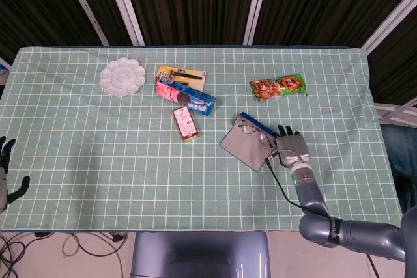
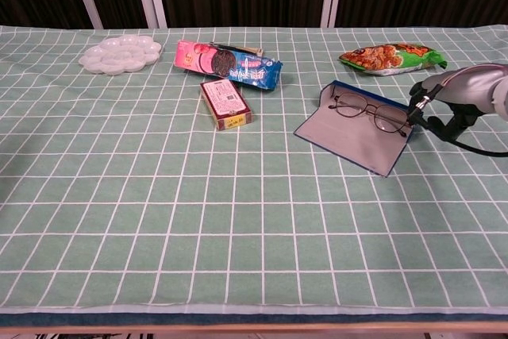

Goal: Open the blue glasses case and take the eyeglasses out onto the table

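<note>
Rightward, right robot hand [image 1: 292, 148] rests against the end of the blue glasses case [image 2: 355, 134]; grip cannot be told. Case lies open on the surface [image 1: 98, 154], eyeglasses [image 2: 365, 110] inside along its hinge. Left robot hand [image 1: 6, 170] open at surface's edge, well apart.

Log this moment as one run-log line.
glasses case: open, flap flat | eyeglasses: inside case | right hand: at case's right end | left hand: idle
</note>
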{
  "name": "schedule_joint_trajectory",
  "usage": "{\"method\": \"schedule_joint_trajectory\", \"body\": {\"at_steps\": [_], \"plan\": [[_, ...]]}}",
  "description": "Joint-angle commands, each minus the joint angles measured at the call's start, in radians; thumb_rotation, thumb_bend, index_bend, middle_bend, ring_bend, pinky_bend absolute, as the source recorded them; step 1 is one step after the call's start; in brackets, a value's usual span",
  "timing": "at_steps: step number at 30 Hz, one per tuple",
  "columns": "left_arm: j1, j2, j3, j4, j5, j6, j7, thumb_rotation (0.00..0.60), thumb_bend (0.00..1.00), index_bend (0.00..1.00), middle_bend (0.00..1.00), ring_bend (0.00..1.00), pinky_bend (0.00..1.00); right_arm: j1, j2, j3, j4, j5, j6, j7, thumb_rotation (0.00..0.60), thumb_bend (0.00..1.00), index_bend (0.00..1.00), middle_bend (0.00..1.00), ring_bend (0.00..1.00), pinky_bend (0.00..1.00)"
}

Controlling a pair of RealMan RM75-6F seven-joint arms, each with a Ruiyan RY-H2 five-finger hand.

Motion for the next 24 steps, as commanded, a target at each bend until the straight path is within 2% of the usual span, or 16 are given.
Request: {"method": "schedule_joint_trajectory", "body": {"at_steps": [1, 24], "plan": [[0.0, 0.0, 0.0, 0.0, 0.0, 0.0, 0.0, 0.6, 0.33, 0.05, 0.0, 0.0, 0.0, 0.003, -0.005, 0.007, 0.016, 0.011, -0.005, -0.001, 0.6, 0.8, 0.32, 0.0, 0.0, 0.2], [0.001, 0.001, 0.0, -0.001, 0.001, 0.001, -0.001, 0.6, 0.33, 0.05, 0.0, 0.0, 0.0, 0.027, -0.048, 0.043, 0.152, 0.109, -0.045, -0.025, 0.6, 0.81, 0.32, 0.0, 0.0, 0.2]]}}
